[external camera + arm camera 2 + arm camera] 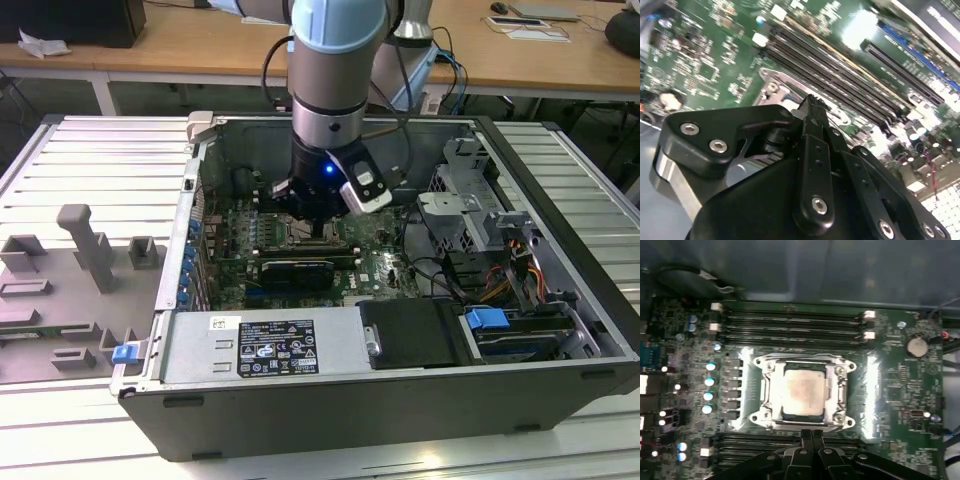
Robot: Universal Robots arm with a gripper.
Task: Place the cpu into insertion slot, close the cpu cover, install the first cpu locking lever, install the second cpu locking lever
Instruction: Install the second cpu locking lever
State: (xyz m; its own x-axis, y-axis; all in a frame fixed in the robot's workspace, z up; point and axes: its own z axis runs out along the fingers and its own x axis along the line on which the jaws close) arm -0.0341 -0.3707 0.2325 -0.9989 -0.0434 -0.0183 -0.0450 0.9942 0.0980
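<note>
First wrist view: cpu seated, cover down. Hand clenched, empty, at socket edge; press lever squarely.

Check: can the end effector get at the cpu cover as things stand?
Probably yes. The end effector sits just beside the cpu cover, which lies flat around the cpu, with nothing between them in the first wrist view.

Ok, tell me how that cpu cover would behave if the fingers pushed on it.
The cpu cover is a thin metal frame, so it probably flexes slightly rather than staying rigid. It lies flat around the cpu, so a downward push likely moves it little. Its shiny surface may let the gripper slide off.
</note>
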